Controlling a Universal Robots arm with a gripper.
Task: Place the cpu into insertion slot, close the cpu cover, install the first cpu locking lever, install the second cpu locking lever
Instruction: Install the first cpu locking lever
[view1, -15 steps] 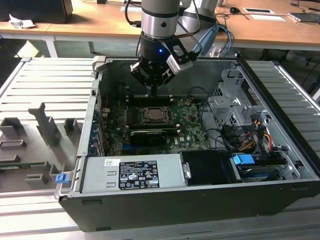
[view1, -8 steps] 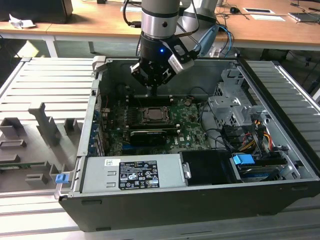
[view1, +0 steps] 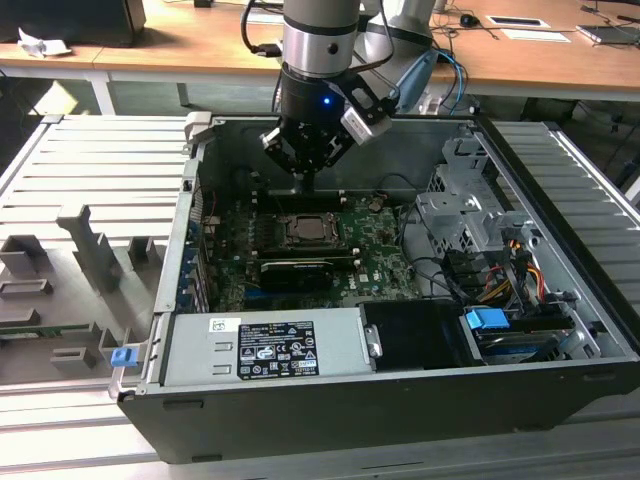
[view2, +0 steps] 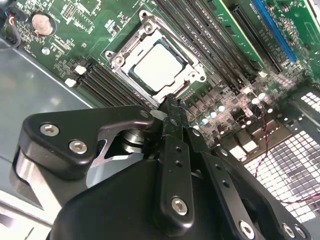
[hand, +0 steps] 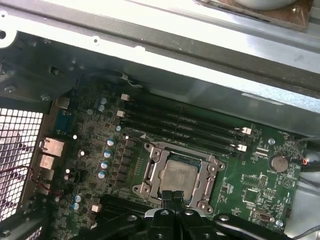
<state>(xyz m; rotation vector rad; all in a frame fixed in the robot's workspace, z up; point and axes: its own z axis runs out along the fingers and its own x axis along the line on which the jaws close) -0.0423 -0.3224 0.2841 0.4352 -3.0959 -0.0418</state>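
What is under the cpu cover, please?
Through the window of the cpu cover, the cpu shows its silver-grey top, lying flat, in the second wrist view. Its edges run beneath the cover's frame, and whatever lies below the cpu is covered.

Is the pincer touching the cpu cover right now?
Apart. In the exterior view the pincer hangs above the cpu cover, with circuit board showing between them.

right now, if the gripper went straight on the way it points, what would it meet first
Probably the near edge of the cpu cover, closed over the cpu; the gripper hangs right by it. Depth is unclear: perhaps the circuit board beside it instead.
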